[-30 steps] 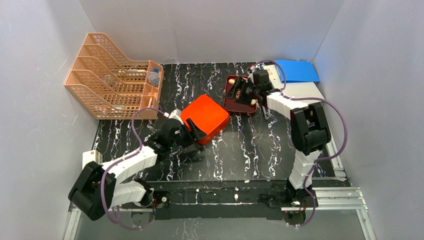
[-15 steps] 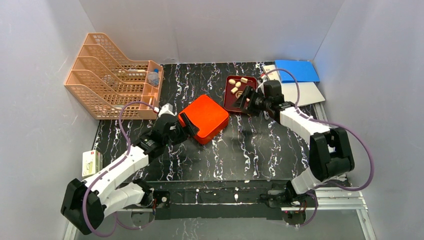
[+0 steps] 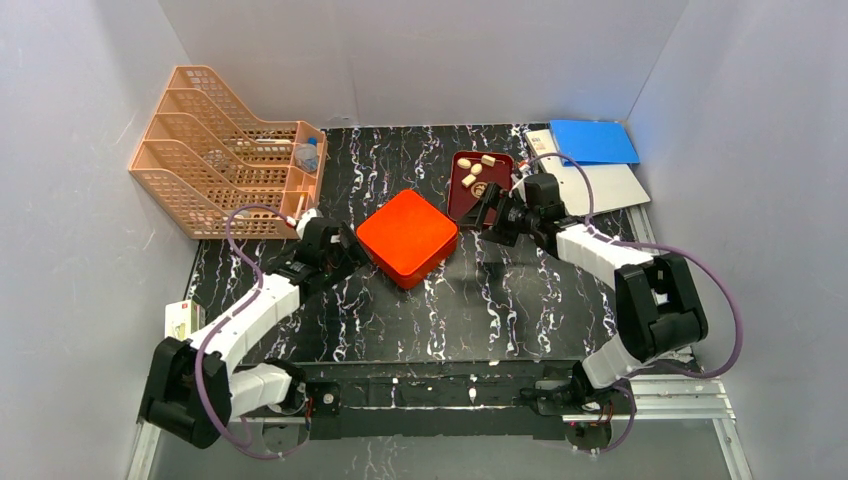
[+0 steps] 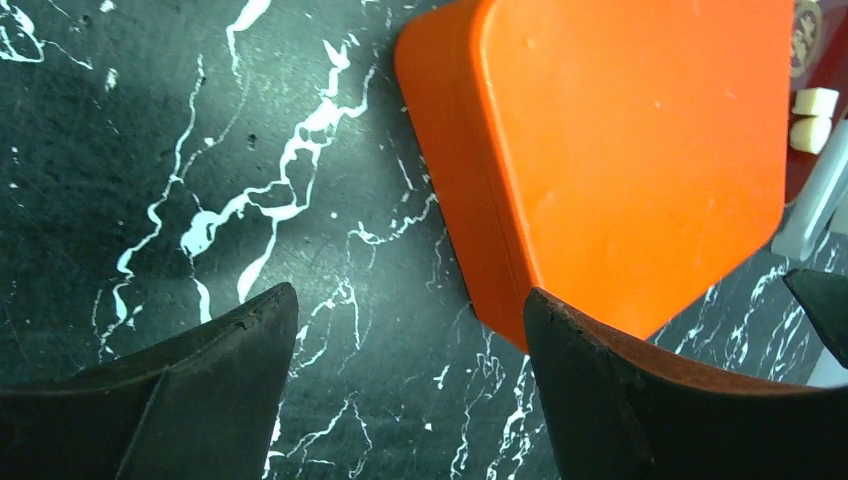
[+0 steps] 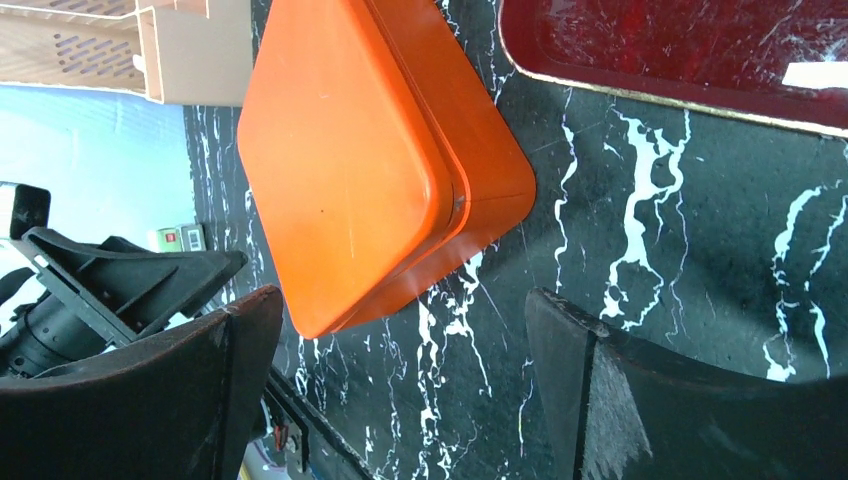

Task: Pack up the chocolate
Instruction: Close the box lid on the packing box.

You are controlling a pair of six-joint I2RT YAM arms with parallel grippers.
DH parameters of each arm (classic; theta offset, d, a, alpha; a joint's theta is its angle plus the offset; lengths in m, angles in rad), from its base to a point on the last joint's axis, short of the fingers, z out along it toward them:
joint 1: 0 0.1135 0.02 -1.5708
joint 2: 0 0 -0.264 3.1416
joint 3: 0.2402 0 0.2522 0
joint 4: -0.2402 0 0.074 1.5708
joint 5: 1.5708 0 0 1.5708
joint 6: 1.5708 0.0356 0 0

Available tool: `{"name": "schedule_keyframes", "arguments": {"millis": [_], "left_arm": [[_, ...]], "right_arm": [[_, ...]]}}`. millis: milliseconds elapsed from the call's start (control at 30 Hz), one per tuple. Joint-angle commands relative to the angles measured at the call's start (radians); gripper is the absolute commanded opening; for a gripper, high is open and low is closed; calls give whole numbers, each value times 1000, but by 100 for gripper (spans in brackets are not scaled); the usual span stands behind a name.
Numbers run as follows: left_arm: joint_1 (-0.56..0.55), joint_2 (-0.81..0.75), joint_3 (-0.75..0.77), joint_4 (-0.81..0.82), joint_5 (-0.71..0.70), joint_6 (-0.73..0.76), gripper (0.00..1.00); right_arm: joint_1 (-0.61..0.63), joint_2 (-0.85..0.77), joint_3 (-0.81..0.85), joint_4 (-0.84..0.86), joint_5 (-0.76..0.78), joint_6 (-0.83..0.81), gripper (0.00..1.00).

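Observation:
The chocolate (image 3: pixel 473 171) is several small pale pieces lying in the dark red tray (image 3: pixel 462 205) at the back; two pieces (image 4: pixel 812 116) show in the left wrist view and one (image 5: pixel 815 75) in the right wrist view. The orange-red box (image 3: pixel 407 236) sits in the middle with its lid down. My left gripper (image 3: pixel 350 252) is open just left of the box, its jaws (image 4: pixel 405 310) holding nothing over bare table, the box corner (image 4: pixel 620 150) beside the right finger. My right gripper (image 3: pixel 486 220) is open at the tray's near edge, its jaws (image 5: pixel 400 310) holding nothing, between tray (image 5: pixel 680 40) and box (image 5: pixel 350 150).
A peach mesh file organiser (image 3: pixel 230 150) stands at the back left. A blue folder (image 3: pixel 592 140) and white sheets (image 3: pixel 605 185) lie at the back right. A small carton (image 3: pixel 182 322) sits at the left table edge. Grey walls close in on three sides.
My left gripper has let go at the box's near corner, opened and drawn back to the left. My right gripper has pulled back from over the tray toward its near edge and opened wider.

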Motion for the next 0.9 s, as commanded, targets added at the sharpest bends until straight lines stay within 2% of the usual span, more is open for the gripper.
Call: {"name": "schedule_keyframes", "arguments": {"millis": [0, 500, 867], "left_arm": [[48, 41, 41, 20, 37, 23, 81], [140, 189, 94, 166, 126, 25, 81], [166, 271, 109, 226, 149, 26, 81]], "right_arm": [[4, 47, 65, 62, -28, -5, 99], [19, 234, 214, 6, -42, -49, 99], [57, 298, 239, -4, -38, -63, 98]]}}
